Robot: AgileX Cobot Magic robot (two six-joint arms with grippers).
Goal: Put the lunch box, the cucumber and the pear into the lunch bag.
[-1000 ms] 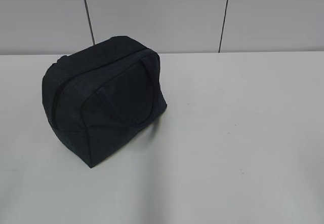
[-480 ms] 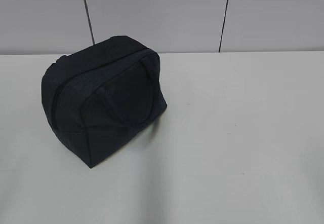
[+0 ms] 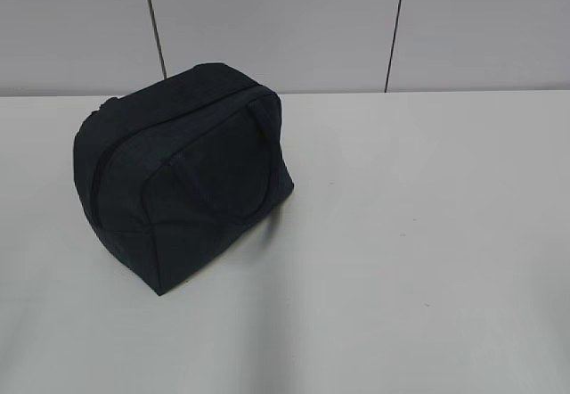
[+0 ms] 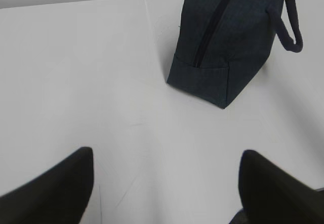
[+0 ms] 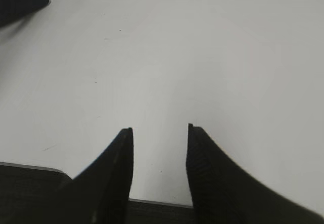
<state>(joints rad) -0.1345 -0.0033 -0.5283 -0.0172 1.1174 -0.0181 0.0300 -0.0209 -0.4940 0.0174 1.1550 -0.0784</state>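
Navy fabric is filling the left half of the exterior view, where the lunch bag is sitting on the white table, its zipper line running closed over the rounded top and its loop handle lying against the side facing the camera. No arm is showing in that view.

Seen from the left wrist, the left gripper is hovering over bare table with its two dark fingers spread wide apart and nothing lying between them. The bag is standing ahead of these fingertips and off to the right-hand one's side, well apart from both; its near end panel is facing the fingers, the dark zipper seam is climbing away from them, and the handle loop is sticking out on the far right.

Seen from the right wrist, the right gripper is likewise hanging over the table, its ribbed fingers standing partly apart with only white surface showing in the gap, so it is gripping nothing. A dark corner of the bag is peeking in far ahead of the left-hand finger, at the upper left edge of that view, well apart from the fingertips. A few small specks are dotting the table between the fingers and that corner.

The lunch box, the cucumber and the pear are not showing in any view, and whether they are lying inside the shut bag cannot be told.
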